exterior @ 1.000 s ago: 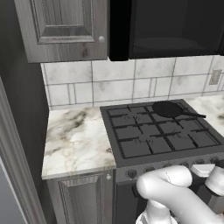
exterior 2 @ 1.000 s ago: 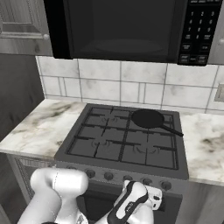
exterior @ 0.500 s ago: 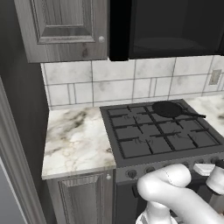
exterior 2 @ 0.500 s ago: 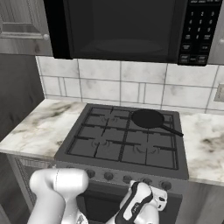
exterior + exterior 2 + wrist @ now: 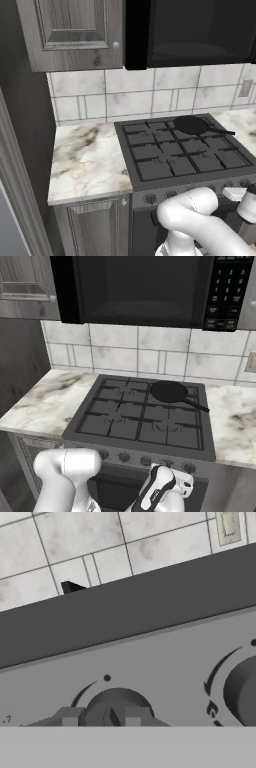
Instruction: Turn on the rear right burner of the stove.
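Observation:
The stove [image 5: 95, 442] is a dark grey gas range with black grates. A black frying pan [image 5: 169, 391] [image 5: 190, 124] sits on the rear right burner, so the burner is hidden and its grate [image 5: 194, 390] shows beside the pan. Small round knobs [image 5: 145, 461] line the front panel. My gripper [image 5: 171, 480] is low in front of the panel's right part. In the hand view the gripper [image 5: 101, 717] is open, and its two tips stand apart just before one knob [image 5: 117, 703]. A second knob [image 5: 244, 692] is to the right.
A black microwave [image 5: 135, 286] hangs over the stove. Marble counter [image 5: 87, 160] lies to the left and more counter [image 5: 232, 421] to the right. Grey wall cabinet [image 5: 75, 30] is above the left counter. My white arm [image 5: 200, 220] crosses before the oven door.
My hand has edged a little to the right along the stove's front panel. The base views and the pan have stayed put.

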Available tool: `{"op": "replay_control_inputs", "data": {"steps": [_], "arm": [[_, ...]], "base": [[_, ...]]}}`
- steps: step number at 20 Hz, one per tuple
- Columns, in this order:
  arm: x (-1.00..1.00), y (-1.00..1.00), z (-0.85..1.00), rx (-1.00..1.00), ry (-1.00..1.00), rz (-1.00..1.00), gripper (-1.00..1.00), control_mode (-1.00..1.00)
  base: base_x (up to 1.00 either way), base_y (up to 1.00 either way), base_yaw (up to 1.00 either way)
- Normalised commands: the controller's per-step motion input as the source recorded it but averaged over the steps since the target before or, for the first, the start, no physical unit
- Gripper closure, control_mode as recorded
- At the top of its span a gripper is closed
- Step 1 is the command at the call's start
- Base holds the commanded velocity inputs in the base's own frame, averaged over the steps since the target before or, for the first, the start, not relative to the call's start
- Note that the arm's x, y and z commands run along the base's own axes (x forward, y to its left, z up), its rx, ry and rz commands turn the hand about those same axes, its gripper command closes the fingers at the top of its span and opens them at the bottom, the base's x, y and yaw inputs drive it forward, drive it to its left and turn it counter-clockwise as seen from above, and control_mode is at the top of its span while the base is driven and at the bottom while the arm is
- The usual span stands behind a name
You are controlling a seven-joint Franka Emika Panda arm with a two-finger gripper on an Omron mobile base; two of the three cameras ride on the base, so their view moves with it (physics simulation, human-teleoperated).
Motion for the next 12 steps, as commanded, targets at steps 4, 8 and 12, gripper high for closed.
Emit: {"op": "replay_control_inputs", "data": {"steps": [4,8,12], "arm": [[0.15,0.0,-0.28,0.0,0.0,0.0,1.0,-1.0],[0.0,-0.01,-0.08,0.0,0.01,0.0,1.0,-1.0],[0.0,0.0,-0.03,0.0,0.0,0.0,1.0,-1.0]], "base": [[0.0,0.0,0.0],[0.0,0.0,0.0],[0.0,0.0,0.0]]}}
